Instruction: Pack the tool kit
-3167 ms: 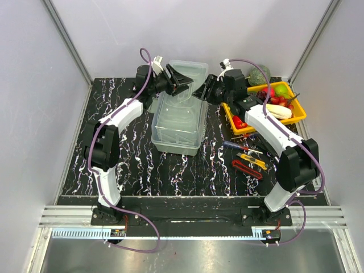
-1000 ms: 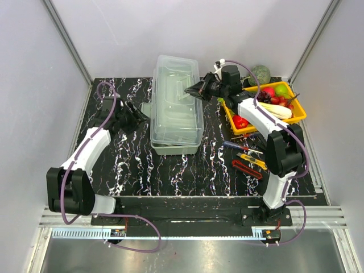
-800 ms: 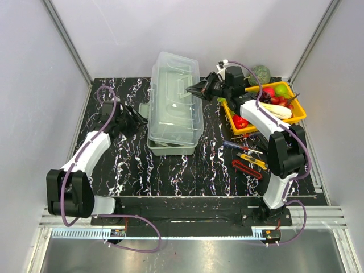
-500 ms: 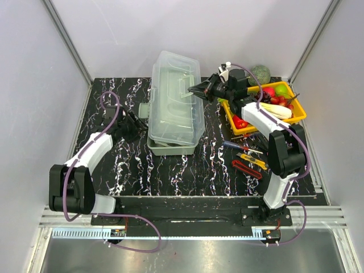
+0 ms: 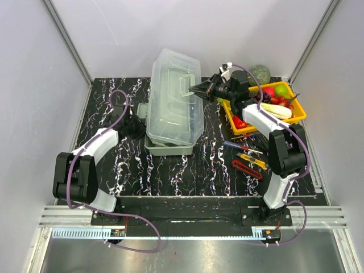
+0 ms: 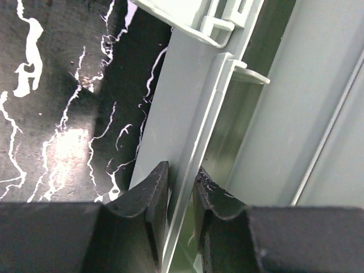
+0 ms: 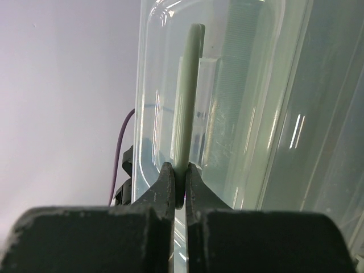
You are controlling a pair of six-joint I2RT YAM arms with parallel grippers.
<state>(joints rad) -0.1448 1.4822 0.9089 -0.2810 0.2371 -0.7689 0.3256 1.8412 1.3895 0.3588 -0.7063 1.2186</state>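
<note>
Top external view: just right of the toolbox's near end lie a red utility knife, a yellow utility knife and a screwdriver. The left arm folds low, forearm reaching to the toolbox's left side, where the left gripper pinches the grey-green base wall. The toolbox sits between the two grippers, long axis running near to far, with its clear lid askew over the base. At its far right side the right arm bends leftward, and the right gripper is clenched on the pale handle.
</note>
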